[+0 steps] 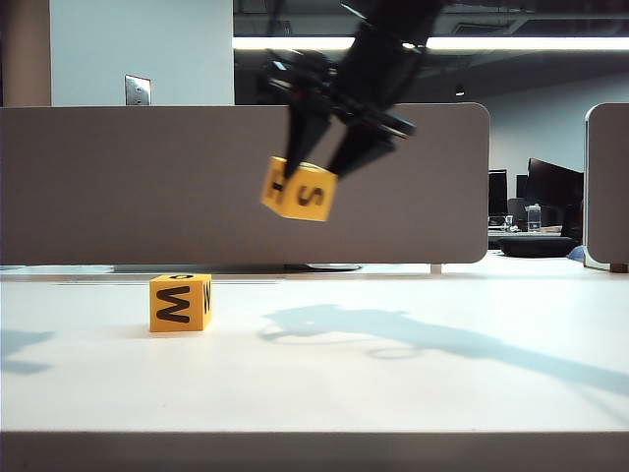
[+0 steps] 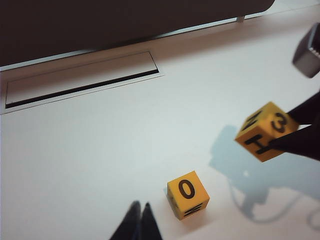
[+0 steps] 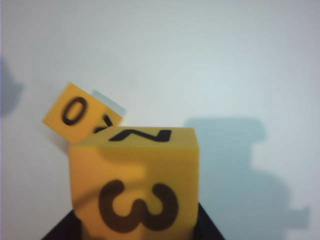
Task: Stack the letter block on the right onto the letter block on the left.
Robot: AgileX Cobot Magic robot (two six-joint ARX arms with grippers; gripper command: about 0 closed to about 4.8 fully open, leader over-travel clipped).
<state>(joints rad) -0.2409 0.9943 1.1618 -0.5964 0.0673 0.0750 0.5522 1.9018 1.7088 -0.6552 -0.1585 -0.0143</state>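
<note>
Your right gripper [image 1: 316,169] holds the yellow letter block [image 1: 300,189] in the air, tilted, above the white desk [image 1: 413,393] and to the right of the second block [image 1: 180,302].

In the right wrist view the held block fills the lower frame, hiding most of the fingers [image 3: 207,227] clamped on its sides; you see a 3 and an N on its faces. The second block sits on the desk well in front of its far edge, O upward. Only the left gripper [image 2: 138,222] tips show, cut off, pressed together, beside that block.
</note>
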